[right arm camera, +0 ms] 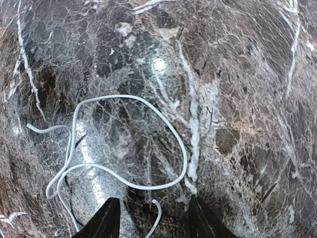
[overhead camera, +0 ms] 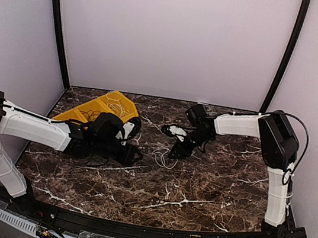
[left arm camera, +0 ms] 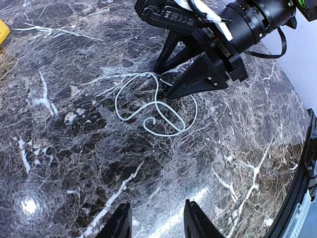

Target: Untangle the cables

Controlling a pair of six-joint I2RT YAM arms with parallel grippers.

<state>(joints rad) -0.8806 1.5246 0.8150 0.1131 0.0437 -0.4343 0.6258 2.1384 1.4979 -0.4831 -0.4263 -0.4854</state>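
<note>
One white cable (overhead camera: 162, 155) lies in loose loops on the marble table (overhead camera: 209, 186), between the two grippers. In the left wrist view the white cable (left arm camera: 153, 106) sits ahead of my left gripper (left arm camera: 157, 220), which is open with only bare marble between its fingers. My right gripper (left arm camera: 165, 83) points down at the cable's far loop. In the right wrist view the right gripper (right arm camera: 154, 218) is open, straddling a free end of the white cable (right arm camera: 124, 144); the fingers do not touch it. No red-orange or black cable shows on the table.
A yellow bin (overhead camera: 82, 110) stands at the back left behind my left gripper (overhead camera: 137, 153), with pale wire coiled inside. A black frame runs along the table's near edge (overhead camera: 148, 228). Thick black arm wiring loops beside the right arm's elbow.
</note>
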